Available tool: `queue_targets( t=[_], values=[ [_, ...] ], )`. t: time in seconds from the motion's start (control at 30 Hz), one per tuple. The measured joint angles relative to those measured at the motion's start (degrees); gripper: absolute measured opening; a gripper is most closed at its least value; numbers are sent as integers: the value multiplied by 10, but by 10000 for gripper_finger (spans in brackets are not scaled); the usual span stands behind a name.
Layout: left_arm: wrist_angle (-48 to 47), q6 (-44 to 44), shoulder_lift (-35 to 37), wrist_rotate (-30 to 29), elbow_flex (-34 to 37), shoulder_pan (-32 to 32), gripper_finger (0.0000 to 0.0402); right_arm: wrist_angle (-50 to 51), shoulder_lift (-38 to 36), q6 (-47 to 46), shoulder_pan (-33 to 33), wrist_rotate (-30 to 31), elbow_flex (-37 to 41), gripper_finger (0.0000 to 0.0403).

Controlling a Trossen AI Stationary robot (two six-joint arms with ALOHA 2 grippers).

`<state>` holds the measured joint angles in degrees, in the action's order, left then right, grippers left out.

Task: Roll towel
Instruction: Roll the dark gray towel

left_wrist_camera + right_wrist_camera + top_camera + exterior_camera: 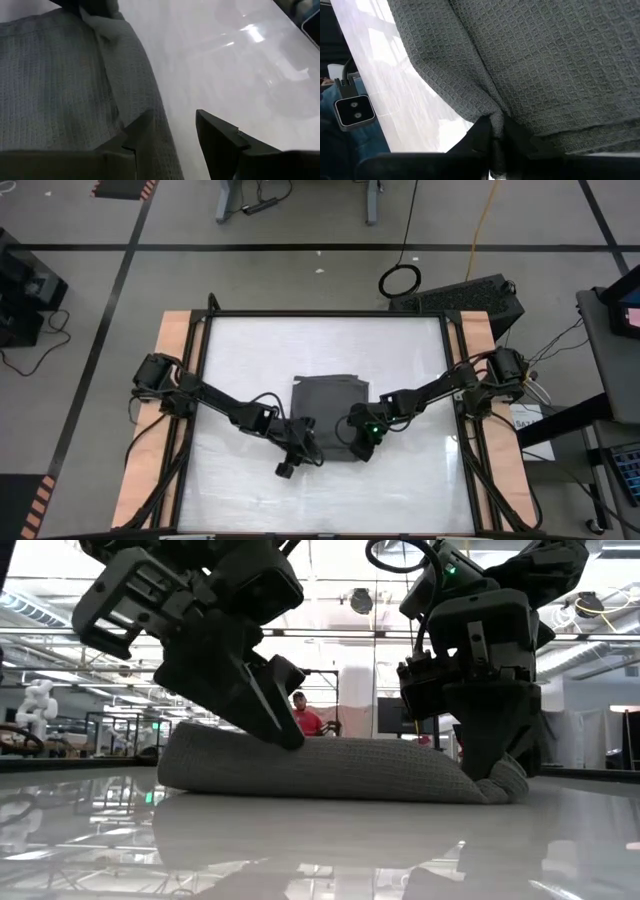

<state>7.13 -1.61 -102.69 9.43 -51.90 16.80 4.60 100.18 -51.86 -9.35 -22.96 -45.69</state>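
The dark grey towel (330, 402) lies at the middle of the white table (250, 480). Its near part is turned up into a low thick fold, which the low view shows as a long hump (350, 768) resting on the table. My left gripper (305, 438) is open at the fold's left end. My right gripper (360, 435) is shut on the towel at the fold's right end (500, 785). My left gripper touches the towel with one finger (136, 134), which rests on the fold's top near its left end (288, 743). It slants down from above. The other finger (217, 137) stands over bare table, touching nothing. My right gripper pinches a bunched bit of the fold's right end (495, 119) between its two fingers, which point down from above. The cloth puckers into the pinch. The end sits low on the table (505, 790).
Wooden side boards (170, 350) and a black frame edge the table. Bare white table lies all round the towel. In the low view a person in red (305, 718) sits in the room far behind the table.
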Motion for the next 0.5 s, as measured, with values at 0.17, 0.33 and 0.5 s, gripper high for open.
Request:
queue_targets(
  t=[0.17, 0.33, 0.5],
  values=[
    [-10, -8, 0, 1, 0, -7, 151, 0, 0, 0, 4, -9, 0, 20],
    [-23, -4, 0, -12, 0, -28, 151, 0, 0, 0, 4, -10, 0, 20],
    [-34, 5, -13, -8, 0, -49, 151, 0, 0, 6, 4, -11, 0, 20]
  ],
)
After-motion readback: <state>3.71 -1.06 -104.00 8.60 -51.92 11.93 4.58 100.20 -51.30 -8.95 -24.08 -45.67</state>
